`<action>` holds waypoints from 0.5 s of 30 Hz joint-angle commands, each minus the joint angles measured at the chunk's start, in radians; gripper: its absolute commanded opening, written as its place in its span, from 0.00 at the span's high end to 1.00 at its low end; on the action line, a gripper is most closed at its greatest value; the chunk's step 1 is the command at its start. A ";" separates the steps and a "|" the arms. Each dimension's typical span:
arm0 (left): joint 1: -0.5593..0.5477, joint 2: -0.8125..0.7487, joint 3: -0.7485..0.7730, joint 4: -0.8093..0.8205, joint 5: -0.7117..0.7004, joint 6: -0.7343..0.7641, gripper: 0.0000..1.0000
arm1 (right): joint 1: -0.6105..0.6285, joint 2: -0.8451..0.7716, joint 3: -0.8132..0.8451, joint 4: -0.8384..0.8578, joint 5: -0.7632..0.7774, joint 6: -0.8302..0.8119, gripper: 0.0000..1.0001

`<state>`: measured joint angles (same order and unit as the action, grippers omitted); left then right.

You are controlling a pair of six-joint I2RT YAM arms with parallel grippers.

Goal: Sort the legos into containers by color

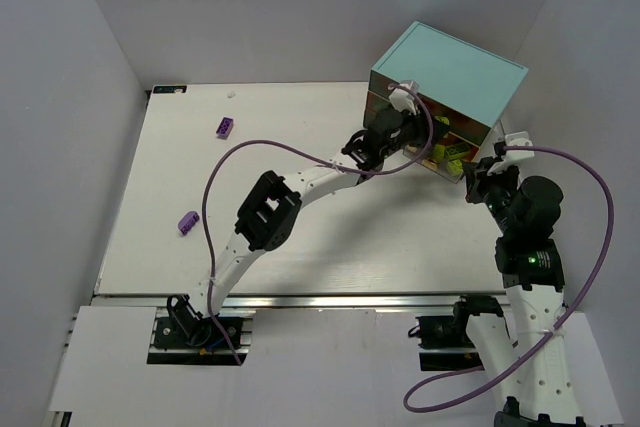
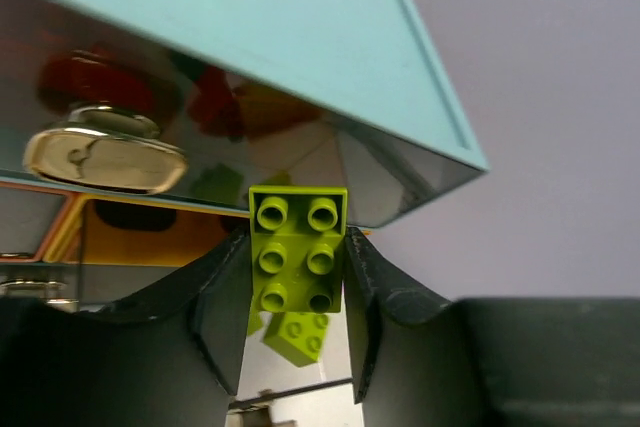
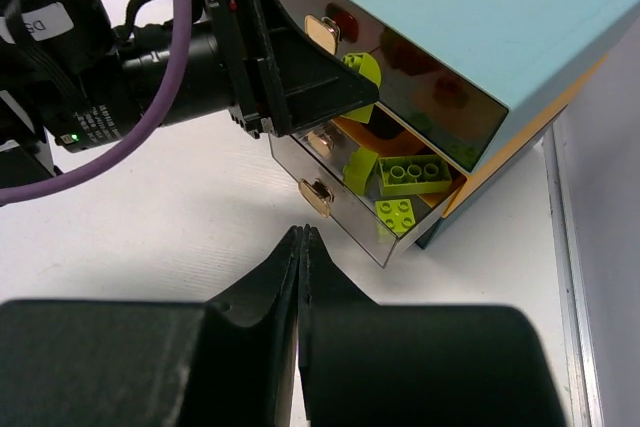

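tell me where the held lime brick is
Left wrist view, centre: the lime brick is clamped in the left gripper, above the open drawer of the cabinet at the table's far right.

Plain grey-white walls (image 1: 300,7) enclose a white table (image 1: 400,247) on three sides.

L pincer (image 2: 296,243) w/ lime brick (image 2: 297,257) crowds open drawer (image 3: 345,217), free tabletop (image 1: 160,167) to L
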<state>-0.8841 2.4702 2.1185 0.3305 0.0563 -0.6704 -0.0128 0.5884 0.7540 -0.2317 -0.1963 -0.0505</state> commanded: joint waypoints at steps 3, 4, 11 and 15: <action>-0.001 0.001 0.096 -0.053 -0.035 0.006 0.36 | 0.001 -0.009 -0.012 0.048 0.012 0.009 1.00; -0.001 0.003 0.115 -0.064 -0.027 0.008 0.34 | 0.002 -0.010 -0.012 0.046 0.012 0.008 1.00; -0.010 -0.053 0.106 -0.067 0.022 0.014 0.30 | 0.001 -0.009 -0.016 0.046 -0.014 0.000 1.00; -0.010 -0.231 -0.006 -0.051 0.025 0.080 0.38 | 0.000 -0.012 -0.016 0.035 -0.084 -0.052 1.00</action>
<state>-0.8860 2.4588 2.1609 0.2657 0.0605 -0.6464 -0.0128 0.5880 0.7368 -0.2295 -0.2211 -0.0662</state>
